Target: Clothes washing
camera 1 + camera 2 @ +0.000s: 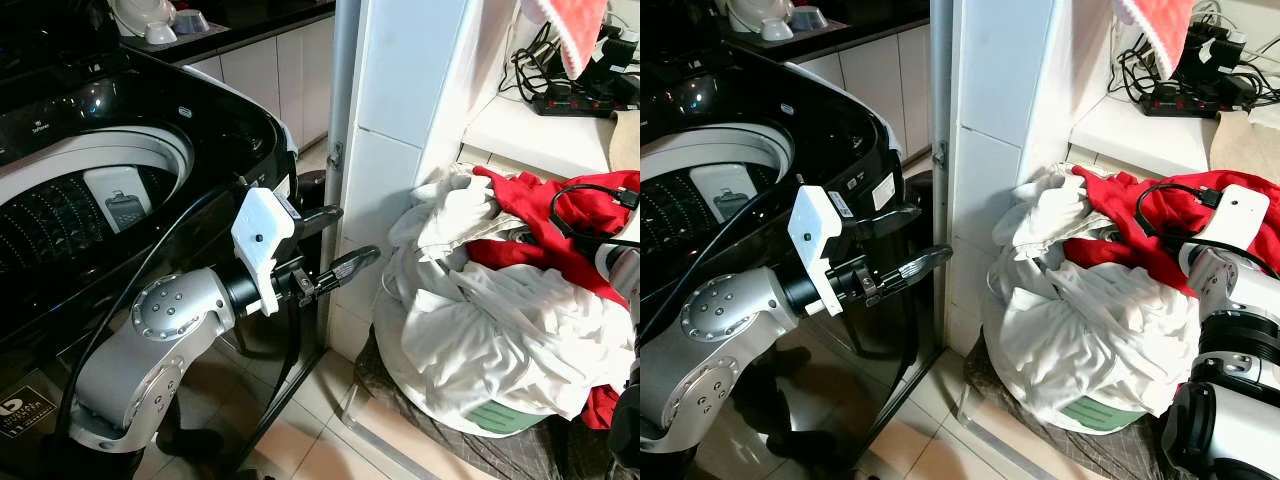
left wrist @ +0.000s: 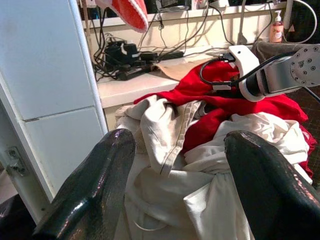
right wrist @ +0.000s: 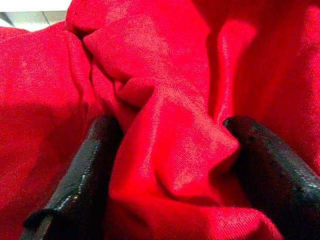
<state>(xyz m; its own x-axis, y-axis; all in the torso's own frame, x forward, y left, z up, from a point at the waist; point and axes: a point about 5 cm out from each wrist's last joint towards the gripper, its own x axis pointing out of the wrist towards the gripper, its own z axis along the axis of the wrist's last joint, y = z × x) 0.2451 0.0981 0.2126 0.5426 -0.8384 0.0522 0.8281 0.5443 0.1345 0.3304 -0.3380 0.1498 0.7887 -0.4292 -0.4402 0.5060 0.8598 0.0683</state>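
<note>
Red garment (image 3: 165,150) between right hand's (image 3: 170,170) spread fingers, left hand (image 1: 335,240) open beside washing machine (image 1: 120,150), white laundry (image 1: 500,330) near.

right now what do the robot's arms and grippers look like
Both arms are silver metal with rounded joint housings dotted with small screws. The left arm carries a white boxy camera module at the wrist, with a black cable looping back along it. The left gripper has two long glossy black fingers. The right arm has the same white wrist module and black cable.
</note>
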